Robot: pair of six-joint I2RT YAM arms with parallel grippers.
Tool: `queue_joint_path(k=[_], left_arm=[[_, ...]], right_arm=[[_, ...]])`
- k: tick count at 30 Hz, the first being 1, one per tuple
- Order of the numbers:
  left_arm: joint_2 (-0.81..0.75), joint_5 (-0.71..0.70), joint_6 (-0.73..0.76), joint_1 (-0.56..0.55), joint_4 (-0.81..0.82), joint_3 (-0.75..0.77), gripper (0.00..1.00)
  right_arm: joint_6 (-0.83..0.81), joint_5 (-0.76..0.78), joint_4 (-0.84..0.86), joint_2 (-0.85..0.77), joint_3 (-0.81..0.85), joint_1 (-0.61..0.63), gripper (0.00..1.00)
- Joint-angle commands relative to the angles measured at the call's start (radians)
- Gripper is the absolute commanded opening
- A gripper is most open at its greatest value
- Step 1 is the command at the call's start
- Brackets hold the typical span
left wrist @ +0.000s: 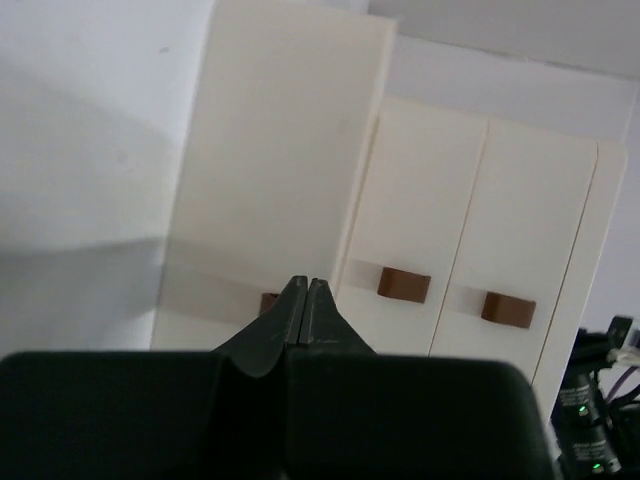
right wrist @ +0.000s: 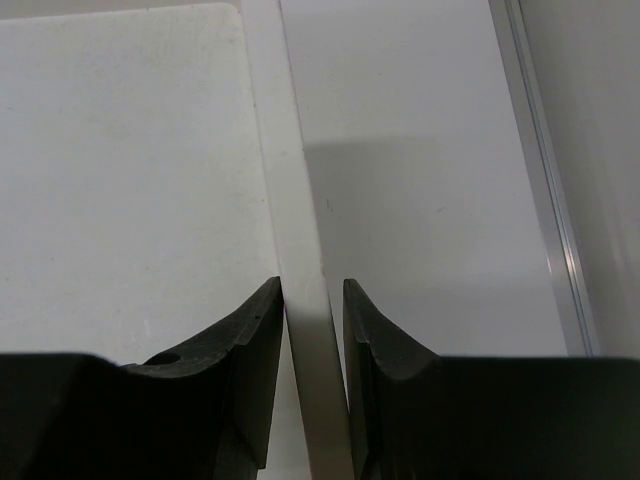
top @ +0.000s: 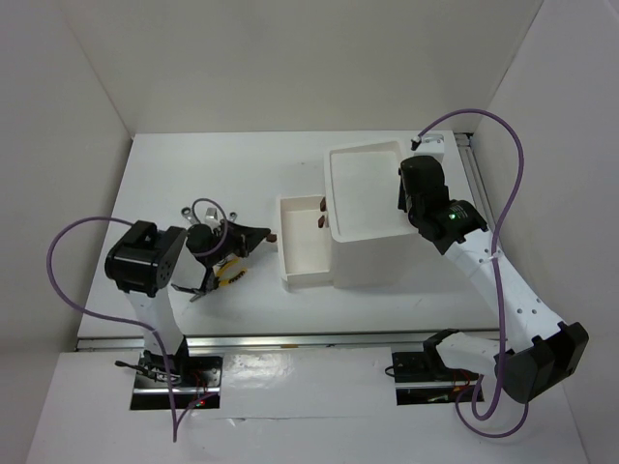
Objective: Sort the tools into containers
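Note:
The white box unit stands mid-table with its shallow top tray. One drawer is pulled out to the left and looks empty. My left gripper is shut and empty, its tip just in front of that drawer's red-brown handle. The left wrist view shows the open drawer and two closed drawers' handles. A silver wrench and the yellow-black pliers lie by my left wrist. No screwdrivers show. My right gripper straddles the tray's right rim, closed on it.
My left arm covers part of the tool pile. A metal rail runs along the table's right edge, next to the right wall. A small white part of my right hand shows behind the box.

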Motion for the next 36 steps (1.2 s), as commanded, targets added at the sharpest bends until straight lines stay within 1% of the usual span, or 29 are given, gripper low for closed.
queue_joint_path(k=[1,2,4,5,6,7,8,9,10,11,12,13,14,15,16,17,18,19,20,21,22,23,25,26,28,31,33,35,36], left_arm=[[-0.095,0.038,0.109,0.012,-0.026,0.046,0.08],[-0.143,0.038,0.120,0.012,-0.084,0.046,0.15],[-0.196,0.038,0.158,0.012,-0.139,0.056,0.29],[-0.265,0.038,0.176,0.012,-0.167,0.070,0.43],[-0.308,0.029,0.233,0.023,-0.302,0.082,0.50],[-0.359,0.017,0.273,0.023,-0.404,0.099,0.58],[-0.411,-0.037,0.325,0.023,-0.531,0.163,0.68],[-0.513,-0.093,0.442,0.023,-0.830,0.208,0.73],[-0.549,-0.165,0.486,0.023,-0.992,0.261,0.81],[-0.574,-0.290,0.524,0.023,-1.119,0.364,0.87],[-0.586,-0.346,0.560,0.023,-1.220,0.416,0.87],[-0.573,-0.399,0.618,0.023,-1.408,0.470,0.89],[-0.551,-0.486,0.653,0.023,-1.487,0.583,0.89],[-0.519,-0.514,0.682,0.043,-1.561,0.640,0.89],[-0.484,-0.535,0.754,0.043,-1.618,0.691,0.89],[-0.408,-0.599,0.785,0.043,-1.703,0.780,0.89],[-0.366,-0.612,0.813,0.052,-1.741,0.821,0.89],[-0.325,-0.626,0.871,0.052,-1.773,0.860,0.89],[-0.241,-0.646,0.887,0.052,-1.810,0.897,0.87],[-0.199,-0.658,0.908,0.052,-1.859,0.953,0.87],[-0.159,-0.658,0.929,0.052,-1.876,0.975,0.86],[-0.120,-0.658,0.974,0.052,-1.902,0.998,0.86],[-0.048,-0.701,1.017,0.024,-1.951,1.029,0.84],[-0.039,-0.721,1.057,0.024,-1.951,1.029,0.84],[-0.039,-0.752,1.069,0.012,-1.951,1.018,0.84],[-0.039,-0.737,1.089,0.012,-1.960,0.985,0.84],[-0.016,-0.727,1.089,0.012,-1.960,0.985,0.82],[0.007,-0.715,1.089,0.001,-1.971,0.985,0.78],[0.035,-0.715,1.079,-0.008,-1.989,0.998,0.73]], right_arm=[[0.025,0.060,-0.014,-0.015,0.020,-0.011,0.06],[0.025,0.060,-0.014,-0.015,0.020,-0.011,0.06],[0.025,0.060,-0.014,-0.015,0.020,-0.011,0.06],[0.025,0.060,-0.014,-0.015,0.020,-0.011,0.06],[0.025,0.060,-0.014,-0.015,0.020,-0.011,0.07],[0.025,0.060,-0.014,-0.015,0.020,-0.011,0.07],[0.025,0.060,-0.014,-0.015,0.020,-0.011,0.09],[0.025,0.060,-0.014,-0.015,0.020,-0.011,0.09],[0.025,0.060,-0.024,-0.015,0.031,-0.011,0.11],[0.025,0.060,-0.025,-0.015,0.031,-0.011,0.12],[0.025,0.060,-0.025,-0.015,0.031,-0.011,0.14],[0.025,0.051,-0.025,-0.015,0.031,-0.011,0.14],[0.025,0.051,-0.025,-0.015,0.031,-0.011,0.16],[0.025,0.051,-0.025,-0.015,0.031,-0.011,0.19],[0.025,0.040,-0.025,-0.015,0.031,-0.011,0.20],[0.025,0.040,-0.025,-0.015,0.020,-0.011,0.22],[0.025,0.040,-0.025,-0.024,0.020,-0.011,0.27],[0.025,0.040,-0.025,-0.024,0.020,-0.011,0.31],[0.025,0.030,-0.015,-0.033,0.011,-0.011,0.36],[0.015,0.030,-0.015,-0.044,0.011,-0.002,0.42],[0.015,0.030,-0.015,-0.044,0.001,-0.002,0.52],[0.015,0.042,-0.006,-0.044,0.000,-0.002,0.54],[0.015,0.042,-0.006,-0.053,0.000,-0.002,0.56],[0.015,0.033,-0.006,-0.053,0.000,-0.002,0.57],[0.015,0.023,-0.015,-0.053,0.010,-0.002,0.59],[0.015,0.023,-0.015,-0.064,0.010,-0.002,0.60],[0.015,0.023,-0.015,-0.073,0.001,-0.002,0.61],[0.015,0.023,-0.015,-0.082,-0.010,-0.002,0.61],[0.015,0.023,-0.015,-0.091,-0.010,-0.002,0.62]])
